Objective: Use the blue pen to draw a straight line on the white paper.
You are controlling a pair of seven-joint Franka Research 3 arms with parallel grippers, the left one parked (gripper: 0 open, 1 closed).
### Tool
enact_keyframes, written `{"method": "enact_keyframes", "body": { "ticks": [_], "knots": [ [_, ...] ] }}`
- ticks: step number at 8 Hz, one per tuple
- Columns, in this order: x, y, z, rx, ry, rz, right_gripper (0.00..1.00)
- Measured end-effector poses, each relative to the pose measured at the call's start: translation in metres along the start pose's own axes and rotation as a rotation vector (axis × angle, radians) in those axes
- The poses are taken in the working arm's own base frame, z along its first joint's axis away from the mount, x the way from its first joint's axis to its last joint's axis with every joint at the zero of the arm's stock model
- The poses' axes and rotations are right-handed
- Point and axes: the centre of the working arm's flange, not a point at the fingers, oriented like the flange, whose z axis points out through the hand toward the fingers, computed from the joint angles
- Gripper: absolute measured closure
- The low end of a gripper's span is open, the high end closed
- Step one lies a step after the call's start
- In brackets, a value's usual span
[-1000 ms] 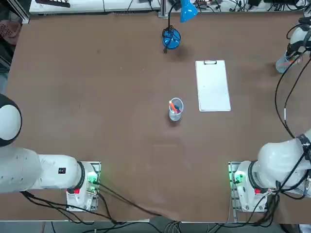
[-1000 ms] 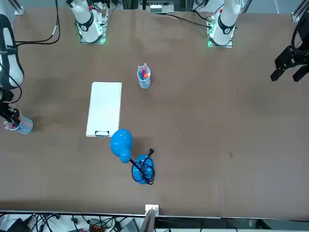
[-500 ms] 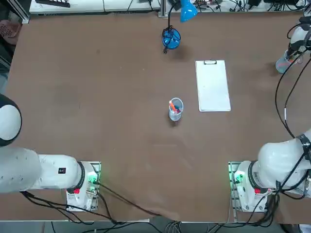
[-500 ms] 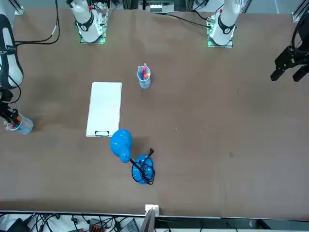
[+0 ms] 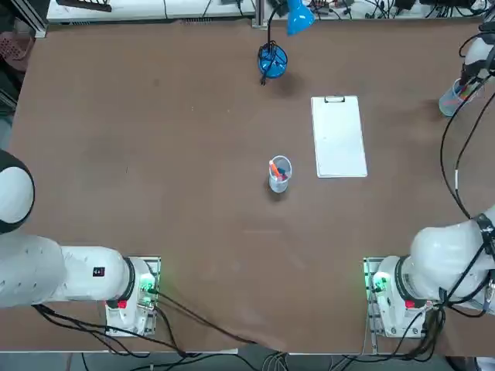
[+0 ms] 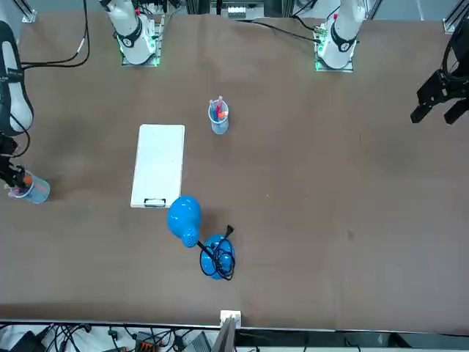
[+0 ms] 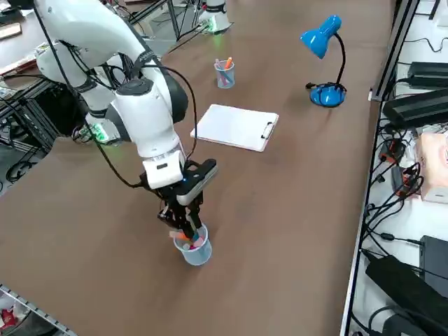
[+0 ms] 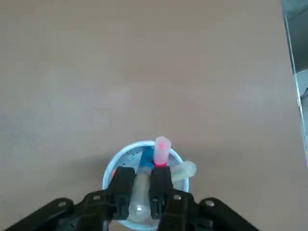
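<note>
Far left of front view: right gripper (image 6: pixel 15 178) down in clear cup (image 6: pixel 37 192), fingers clamped on pale barrel, blue pen (image 8: pixel 147 157) by our reading. We lift straight up, clear of pink pen (image 8: pixel 161 150), then carry right toward white paper (image 6: pixel 157 163).

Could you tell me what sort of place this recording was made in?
Probably a robotics lab: a brown table with robot arms bolted on, the right gripper in a cup of pens, and cables and electronics alongside.
</note>
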Motion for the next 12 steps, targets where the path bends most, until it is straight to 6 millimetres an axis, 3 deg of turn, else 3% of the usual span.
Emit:
{"method": "enact_keyframes", "body": {
  "ticks": [1,3,5,7,9,10,12],
  "knots": [
    [0.013,0.006,-0.02,0.01,-0.039,0.0,0.79],
    [0.038,0.019,-0.081,0.031,-0.117,0.004,0.79],
    [0.053,0.005,-0.144,0.067,-0.168,-0.024,0.79],
    [0.059,-0.054,-0.203,0.146,-0.222,-0.109,0.79],
    [0.056,-0.133,-0.241,0.283,-0.264,-0.2,0.79],
    [0.05,-0.168,-0.243,0.355,-0.288,-0.232,0.79],
    [0.027,-0.244,-0.229,0.398,-0.314,-0.272,0.79]
  ]
}}
